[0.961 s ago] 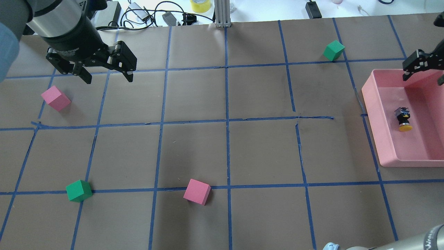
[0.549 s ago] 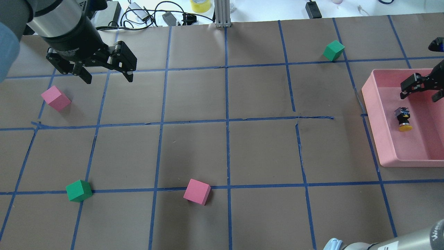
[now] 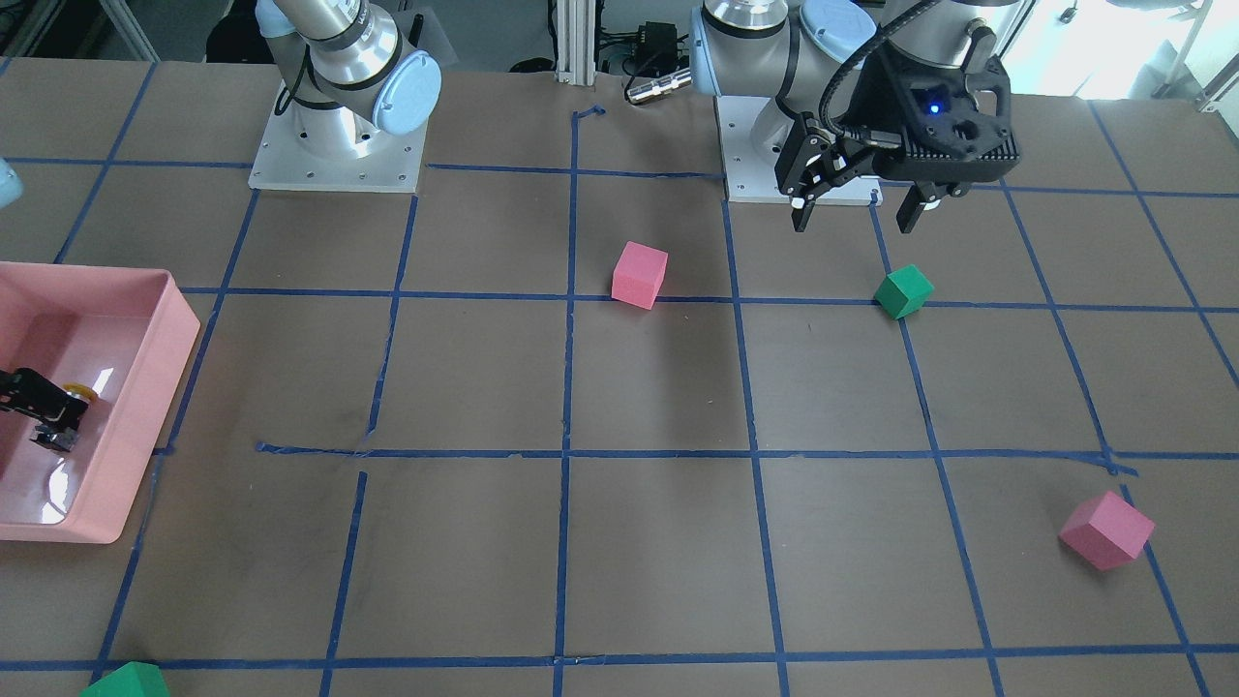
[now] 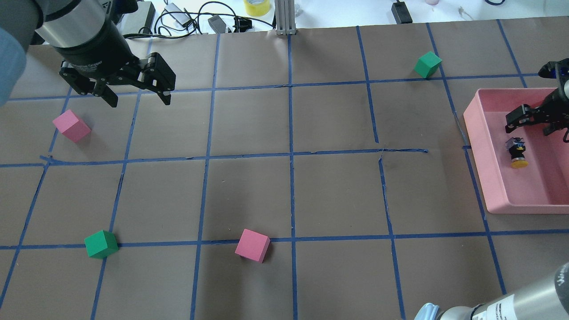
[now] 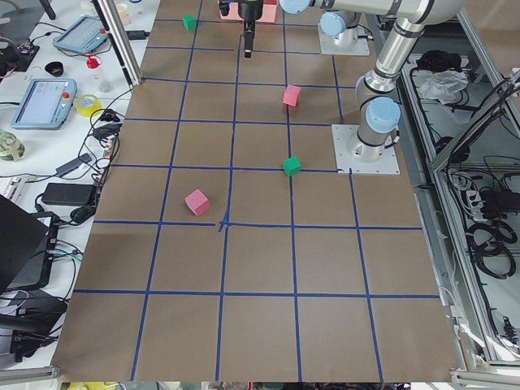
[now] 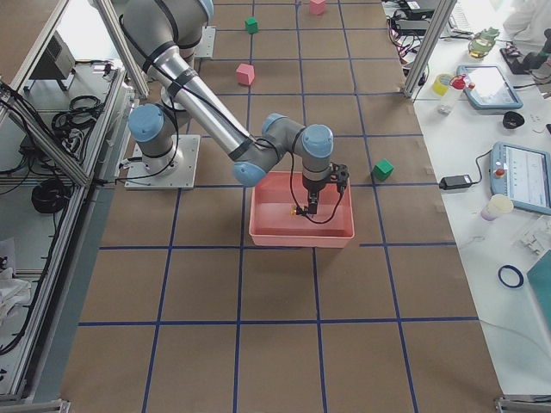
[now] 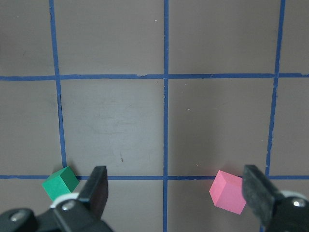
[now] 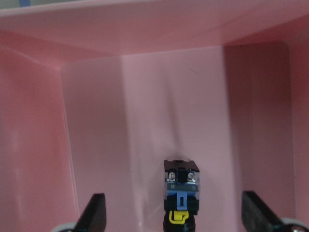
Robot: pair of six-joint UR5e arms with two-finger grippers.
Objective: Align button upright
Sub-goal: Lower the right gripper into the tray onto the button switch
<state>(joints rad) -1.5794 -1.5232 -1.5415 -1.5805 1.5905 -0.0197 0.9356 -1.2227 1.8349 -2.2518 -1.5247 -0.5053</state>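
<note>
The right gripper [image 8: 176,215] has its jaws spread wide, one finger at each lower corner of its wrist view; the button [image 8: 181,193] lies between them and touches neither. That view looks at the screw end of the dark block body, with a bit of yellow at the bottom edge. Only the overhead view shows the whole pose: the button [image 4: 517,152] lies on its side on the floor of the pink tray [image 4: 473,133], yellow cap toward the robot, with the gripper just beyond its block end. In the front-facing view a finger hides most of the button, leaving a sliver of cap. The exterior right view shows the near arm reaching down into the tray.

The left gripper [image 4: 138,101] also has its jaws wide apart, holding nothing, well apart from the tray above the taped table [image 4: 249,195]. Its wrist view shows a green cube [image 7: 60,182] by one finger and a pink cube [image 7: 228,192] by the other. The overhead view adds a second pink cube [image 4: 71,126] and a second green cube [image 4: 427,64].
</note>
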